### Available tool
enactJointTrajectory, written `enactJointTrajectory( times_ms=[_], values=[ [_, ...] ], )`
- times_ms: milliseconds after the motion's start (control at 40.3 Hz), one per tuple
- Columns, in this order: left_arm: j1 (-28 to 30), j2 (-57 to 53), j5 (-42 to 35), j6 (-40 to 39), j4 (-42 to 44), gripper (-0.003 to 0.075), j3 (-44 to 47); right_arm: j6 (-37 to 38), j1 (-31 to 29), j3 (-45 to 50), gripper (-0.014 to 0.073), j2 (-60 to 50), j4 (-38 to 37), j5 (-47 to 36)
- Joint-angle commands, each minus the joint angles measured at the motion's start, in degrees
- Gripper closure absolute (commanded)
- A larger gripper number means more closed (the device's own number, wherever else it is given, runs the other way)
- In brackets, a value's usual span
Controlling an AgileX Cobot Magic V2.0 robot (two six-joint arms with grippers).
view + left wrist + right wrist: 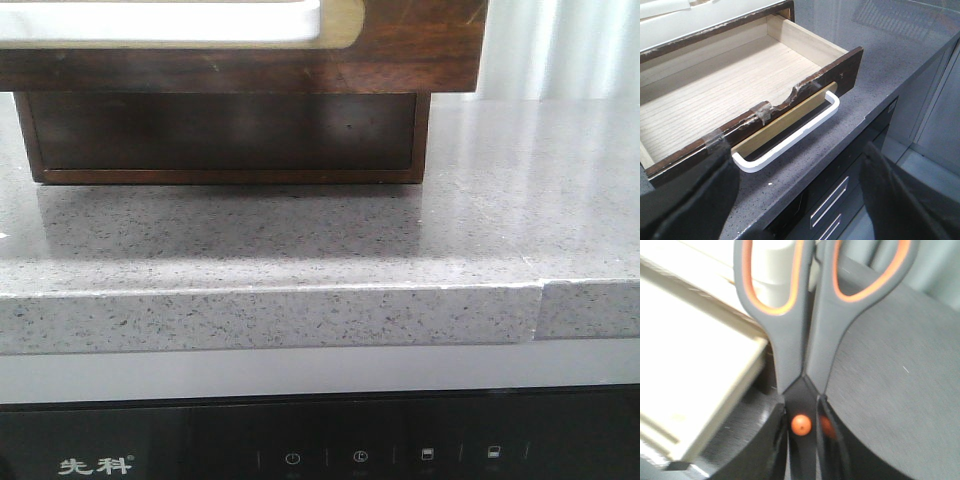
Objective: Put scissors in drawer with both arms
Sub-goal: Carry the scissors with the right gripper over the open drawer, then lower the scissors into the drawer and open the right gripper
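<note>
The drawer (pixel 400 50) is pulled out and fills the top of the front view, dark brown with a white handle against a beige strip. In the left wrist view the drawer (pixel 847 65) stands open, its light wood inside empty, with the white handle (pixel 790 137) on its front. My left gripper (pixel 795 200) is open and empty, hovering over the counter just in front of that handle. My right gripper (pixel 802 440) is shut on the scissors (pixel 795 340) at the orange pivot, with the dark grey, orange-lined handles pointing away from the fingers. Neither gripper shows in the front view.
The dark brown cabinet box (pixel 220 130) sits on a grey speckled countertop (pixel 300 240). A black appliance panel (pixel 300 450) lies below the counter's front edge, and cupboard drawers with metal handles (pixel 830 200) beside it. A pale, blurred box edge (pixel 690 365) lies left of the scissors.
</note>
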Motion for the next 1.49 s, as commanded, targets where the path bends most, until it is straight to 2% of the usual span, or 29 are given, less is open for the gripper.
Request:
enactJointTrajectory(
  times_ms=[0, 174, 422, 521, 719, 1141, 1240, 1389, 1463],
  values=[
    [-0.41, 0.93, -4.46, -0.61, -0.34, 0.0227, -1.55, -6.40, 3.32, -1.64, 0.0510, -1.33, 6.12, -5.29],
    [-0.41, 0.93, -4.46, -0.61, -0.34, 0.0227, -1.55, -14.32, 10.83, -1.64, 0.0510, 1.38, 11.77, -7.73],
    [-0.41, 0.93, -4.46, -0.61, -0.34, 0.0227, -1.55, -22.24, 20.11, -1.83, 0.0510, 9.83, 11.45, -11.22],
    [-0.41, 0.93, -4.46, -0.61, -0.34, 0.0227, -1.55, -24.01, 22.52, -3.08, 0.0510, 13.83, 9.32, -11.11],
    [-0.41, 0.93, -4.46, -0.61, -0.34, 0.0227, -1.55, -24.12, 25.94, -7.45, 0.0510, 21.72, -0.71, -10.61],
    [-0.41, 0.93, -4.46, -0.61, -0.34, 0.0227, -1.55, -24.77, 26.21, -8.62, 0.0508, 28.28, -10.16, -6.12],
    [-0.41, 0.93, -4.46, -0.61, -0.34, 0.0227, -1.55, -24.77, 26.21, -8.62, 0.0447, 28.28, -10.87, -5.71],
    [-0.41, 0.93, -4.46, -0.61, -0.34, 0.0227, -1.55, -24.72, 26.21, -8.62, 0.0264, 28.28, -11.20, -5.93],
    [-0.41, 0.93, -4.46, -0.61, -0.34, 0.0227, -1.55, -24.66, 26.21, -8.68, 0.0237, 28.28, -11.20, -6.20]
  ],
)
